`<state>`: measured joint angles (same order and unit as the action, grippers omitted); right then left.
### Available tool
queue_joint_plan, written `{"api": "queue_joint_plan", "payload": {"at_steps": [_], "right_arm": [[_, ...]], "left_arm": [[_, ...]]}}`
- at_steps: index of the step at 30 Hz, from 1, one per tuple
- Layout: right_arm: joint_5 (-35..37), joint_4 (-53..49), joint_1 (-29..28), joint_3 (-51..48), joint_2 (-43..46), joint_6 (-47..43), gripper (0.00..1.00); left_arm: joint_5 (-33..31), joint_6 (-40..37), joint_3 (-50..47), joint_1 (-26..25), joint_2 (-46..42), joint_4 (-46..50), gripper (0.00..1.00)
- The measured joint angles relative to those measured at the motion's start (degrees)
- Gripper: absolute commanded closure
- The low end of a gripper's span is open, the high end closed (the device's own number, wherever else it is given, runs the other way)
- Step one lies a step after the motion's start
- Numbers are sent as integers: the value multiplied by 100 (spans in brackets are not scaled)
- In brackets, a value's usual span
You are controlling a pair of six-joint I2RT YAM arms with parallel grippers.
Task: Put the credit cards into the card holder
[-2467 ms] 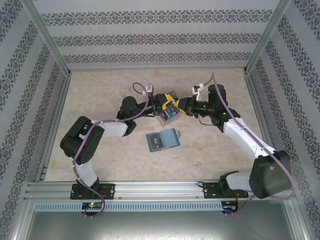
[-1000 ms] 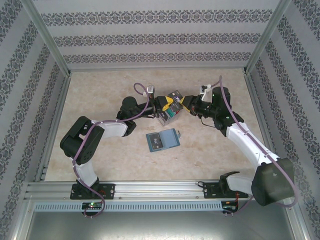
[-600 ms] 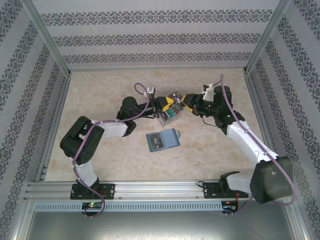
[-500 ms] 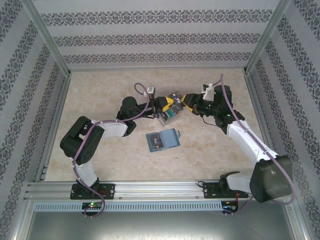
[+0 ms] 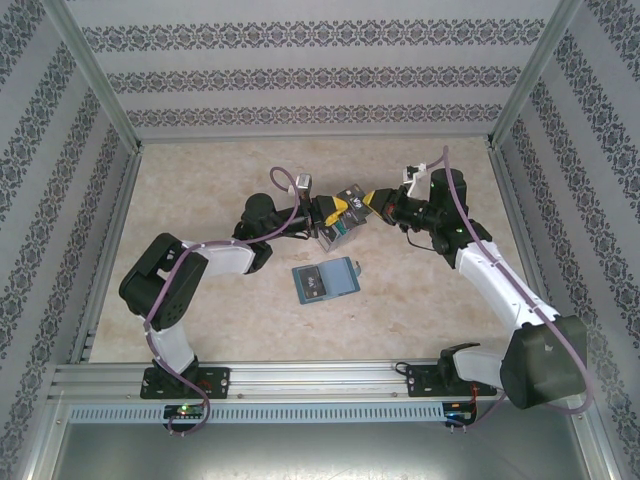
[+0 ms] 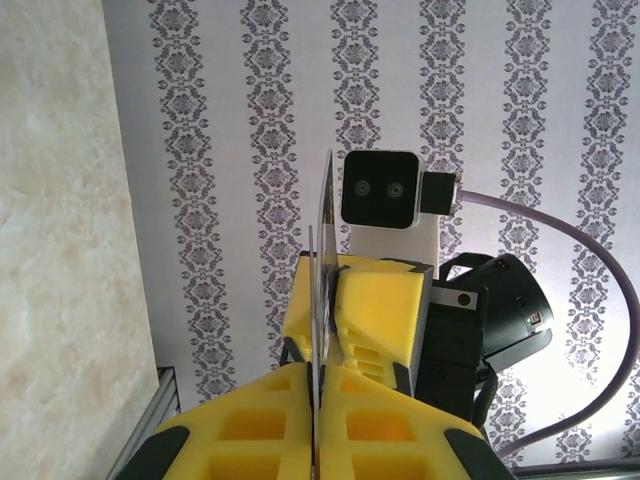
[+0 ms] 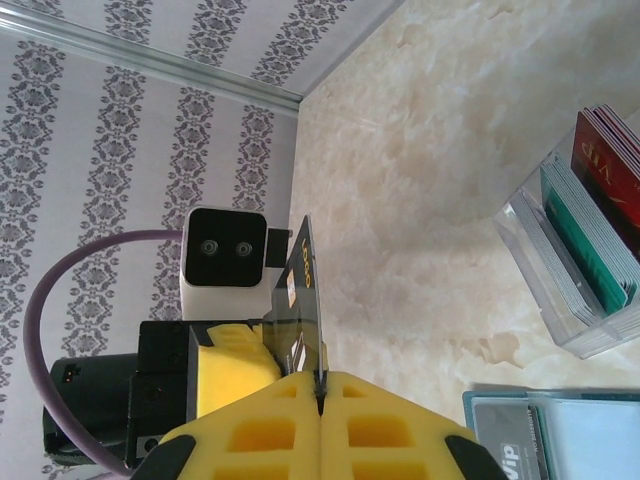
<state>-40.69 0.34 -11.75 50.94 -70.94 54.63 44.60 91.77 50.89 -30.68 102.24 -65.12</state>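
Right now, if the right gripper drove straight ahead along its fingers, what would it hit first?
The left gripper, almost at once. It faces the right gripper tip to tip, and both are shut on the same card between them. How little gap is left is hard to judge.

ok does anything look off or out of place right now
Only one thing: the left hand and right hand are both shut on the same card, pinching it from opposite sides in mid-air. The card holder lies open on the table, apart from it. Nothing looks spilled or damaged.
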Motion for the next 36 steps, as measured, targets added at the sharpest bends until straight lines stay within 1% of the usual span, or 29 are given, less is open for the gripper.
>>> {"api": "queue_joint_plan", "payload": {"at_steps": [2, 5, 7, 8, 9, 12, 15, 18, 20, 22, 25, 28, 31, 36], "right_arm": [[15, 2, 0, -2, 22, 4, 100], [186, 24, 17, -63, 127, 31, 100], [391, 33, 72, -116, 227, 48, 100], [505, 35, 94, -140, 280, 52, 100], [605, 33, 116, -164, 323, 55, 100], [846, 0, 116, -179, 363, 48, 100], [966, -28, 105, -184, 352, -109, 100], [1187, -79, -39, -184, 238, -579, 100], [1438, -122, -282, -181, 72, -1034, 100], [1766, -190, -675, -157, -195, -1593, 100], [2214, -216, -1296, -61, -758, -2459, 100], [2568, -199, -1690, 105, -1318, -3123, 100], [2844, -101, -1853, 269, -1810, -3635, 100], [3045, 317, -1891, 411, -2323, -4192, 100]], "left_arm": [[0, -7, 0, 0, -35, 4, 88], [2, -26, -20, 0, -59, 31, 92], [20, -26, -66, 4, -72, 55, 89], [22, -31, -74, 4, -72, 70, 90], [24, -31, -83, 4, -74, 83, 96], [42, -50, -140, 7, -146, 72, 100], [39, -68, -389, 85, -367, 70, 100], [-68, -205, -994, 326, -839, 348, 100], [-243, -413, -1438, 531, -1296, 855, 100], [-461, -737, -1668, 684, -1805, 1709, 100], [-761, -1436, -1561, 717, -2551, 3303, 100], [-986, -2046, -1287, 717, -3049, 4385, 100], [-1108, -2441, -1123, 719, -3239, 4966, 100], [-1121, -2649, -1126, 719, -3086, 5342, 100]]}}
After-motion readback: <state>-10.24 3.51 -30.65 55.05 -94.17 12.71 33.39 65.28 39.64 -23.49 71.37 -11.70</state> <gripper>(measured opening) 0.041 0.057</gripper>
